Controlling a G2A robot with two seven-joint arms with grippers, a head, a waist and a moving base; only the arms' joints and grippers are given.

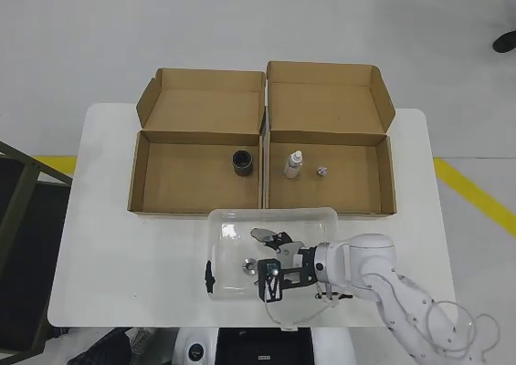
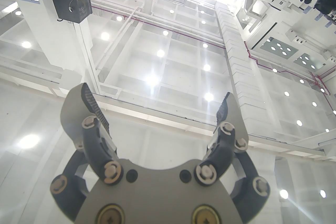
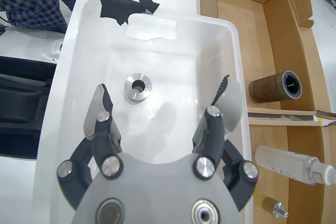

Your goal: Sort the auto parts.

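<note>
A silver ring-shaped part lies flat on the floor of the clear plastic bin, also seen as ring in bin. My right gripper hangs open over the bin, the ring just ahead of one fingertip and nothing between the fingers; from above it is the gripper. The left cardboard box holds a dark cylindrical bearing. The right box holds a small white bottle and a small metal part. My left gripper is open, pointing up at the ceiling.
Both boxes stand side by side behind the bin with their lids folded back. Black tape and a white label are stuck on the bin's end wall. A dark frame stands beside the table's left edge.
</note>
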